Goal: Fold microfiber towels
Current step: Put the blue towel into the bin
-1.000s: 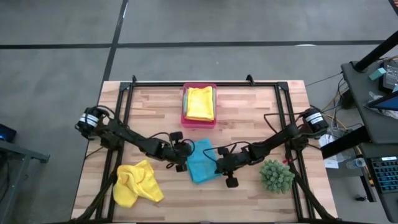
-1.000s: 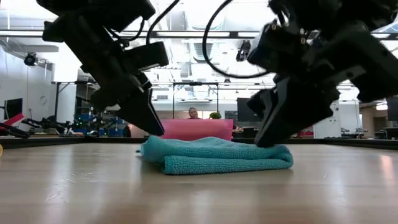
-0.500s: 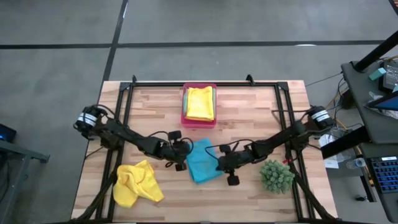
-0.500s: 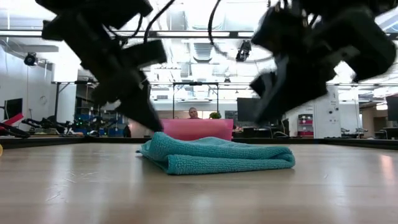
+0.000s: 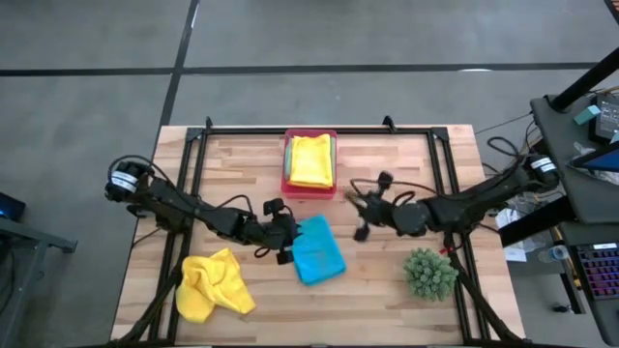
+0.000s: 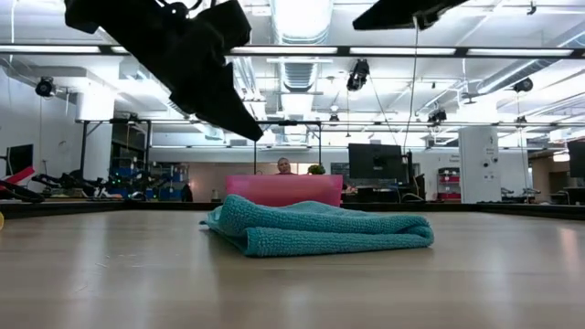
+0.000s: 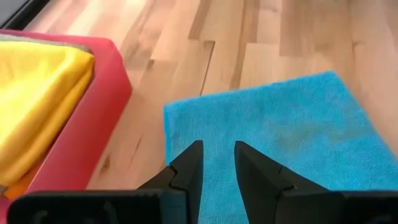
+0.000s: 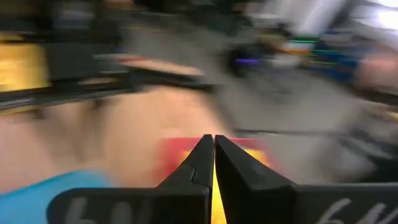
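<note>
High view: left gripper (image 5: 287, 235) beside turquoise towel (image 5: 318, 250), jaws slightly apart.

Bare wood all around the folded turquoise towel (image 5: 317, 253); pink tray (image 5: 309, 188) behind, spiky plant (image 5: 430, 273) rightward.

Nubby matt turquoise cloth (image 7: 273, 134) on smooth, faintly glossy plank wood table (image 7: 261, 37); soft yellow cloth (image 7: 34, 93) in smooth pink plastic tray (image 7: 93, 137).
</note>
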Robot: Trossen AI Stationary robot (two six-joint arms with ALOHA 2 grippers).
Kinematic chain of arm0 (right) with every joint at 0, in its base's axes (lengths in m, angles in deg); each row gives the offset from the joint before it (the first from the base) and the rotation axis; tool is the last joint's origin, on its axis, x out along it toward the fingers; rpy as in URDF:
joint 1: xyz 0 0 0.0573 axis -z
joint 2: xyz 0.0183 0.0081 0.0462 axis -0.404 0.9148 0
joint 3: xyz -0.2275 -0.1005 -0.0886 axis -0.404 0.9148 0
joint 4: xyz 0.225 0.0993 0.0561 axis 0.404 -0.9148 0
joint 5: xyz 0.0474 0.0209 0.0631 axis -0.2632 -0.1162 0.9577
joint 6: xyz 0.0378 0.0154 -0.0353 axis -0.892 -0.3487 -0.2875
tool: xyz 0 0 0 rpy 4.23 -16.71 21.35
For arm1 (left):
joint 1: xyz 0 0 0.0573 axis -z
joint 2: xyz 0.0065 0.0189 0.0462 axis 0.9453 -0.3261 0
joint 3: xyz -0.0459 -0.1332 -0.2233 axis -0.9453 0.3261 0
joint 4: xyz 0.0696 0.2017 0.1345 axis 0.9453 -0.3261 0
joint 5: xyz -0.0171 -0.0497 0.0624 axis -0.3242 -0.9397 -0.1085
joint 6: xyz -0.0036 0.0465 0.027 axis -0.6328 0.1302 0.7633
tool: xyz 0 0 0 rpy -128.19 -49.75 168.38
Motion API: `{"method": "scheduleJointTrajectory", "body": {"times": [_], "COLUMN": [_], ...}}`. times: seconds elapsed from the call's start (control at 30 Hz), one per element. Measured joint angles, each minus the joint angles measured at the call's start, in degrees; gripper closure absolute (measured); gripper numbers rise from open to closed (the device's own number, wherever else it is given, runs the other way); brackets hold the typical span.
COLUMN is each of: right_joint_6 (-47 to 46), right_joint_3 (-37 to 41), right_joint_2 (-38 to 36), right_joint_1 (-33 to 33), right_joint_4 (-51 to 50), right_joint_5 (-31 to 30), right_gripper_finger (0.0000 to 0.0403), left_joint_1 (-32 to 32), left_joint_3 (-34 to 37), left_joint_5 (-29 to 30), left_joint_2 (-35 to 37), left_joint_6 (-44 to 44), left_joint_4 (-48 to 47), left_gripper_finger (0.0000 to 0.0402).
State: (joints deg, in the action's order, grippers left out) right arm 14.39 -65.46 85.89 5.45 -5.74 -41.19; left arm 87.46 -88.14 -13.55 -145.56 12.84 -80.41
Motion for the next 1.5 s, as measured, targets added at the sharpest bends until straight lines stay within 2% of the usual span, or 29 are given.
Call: {"method": "scheduleJointTrajectory", "body": {"times": [0.13, 0.2, 0.27, 0.47, 0.6, 0.7, 0.77, 0.83, 0.97, 1.17, 1.27, 1.5], "right_joint_6": [-6.6, -10.3, -13.7, -20.6, -25.2, -31.8, -36.0, -39.6, -43.5, -47.9, -48.4, -49.1], "right_joint_3": [0.1, 0.2, 0.4, 0.5, 0.5, 0.5, 0.5, 0.5, 0.5, 0.5, 0.5, 0.5], "right_joint_2": [-1.8, -1.1, -0.2, 4.8, 8.1, 10.5, 11.6, 12.3, 12.6, 12.5, 12.7, 12.9], "right_joint_1": [0.0, -0.2, -0.8, -1.5, -1.5, -1.4, -1.1, -0.7, -0.4, -0.2, -0.1, 0.3], "right_joint_4": [-7.5, -9.8, -12.0, -14.8, -15.1, -14.8, -14.8, -15.0, -16.7, -17.2, -17.4, -17.4], "right_joint_5": [22.0, 28.4, 31.0, 31.6, 31.6, 31.6, 31.6, 32.0, 33.0, 30.8, 29.7, 29.0], "right_gripper_finger": [0.0394, 0.0394, 0.0394, 0.0394, 0.0394, 0.0394, 0.0391, 0.0382, 0.0342, 0.0250, 0.0204, 0.0128], "left_joint_1": [0.0, 0.0, 0.0, 0.0, 0.1, 0.1, 0.1, 0.0, 0.0, 2.1, 3.7, 6.3], "left_joint_3": [0.0, 0.0, 0.0, 0.1, 0.1, 0.1, 0.1, 0.2, 0.6, 3.0, 4.5, 8.1], "left_joint_5": [0.0, 0.0, 0.0, 0.0, -0.3, -2.7, -4.6, -8.7, -19.7, -26.8, -27.0, -20.5], "left_joint_2": [0.0, -0.1, -0.1, -0.1, -0.1, -0.1, -0.1, -0.1, -0.1, -0.1, -0.1, -0.3], "left_joint_6": [0.0, 0.0, -0.1, -0.6, -5.0, -10.9, -18.2, -24.7, -35.1, -50.3, -56.1, -69.9], "left_joint_4": [0.6, 0.7, 0.7, 0.8, 0.7, 0.5, 0.2, -0.5, -0.9, -0.9, -0.8, 4.1], "left_gripper_finger": [0.0324, 0.0324, 0.0324, 0.0324, 0.0324, 0.0324, 0.0324, 0.0324, 0.0324, 0.0315, 0.0293, 0.0212]}}
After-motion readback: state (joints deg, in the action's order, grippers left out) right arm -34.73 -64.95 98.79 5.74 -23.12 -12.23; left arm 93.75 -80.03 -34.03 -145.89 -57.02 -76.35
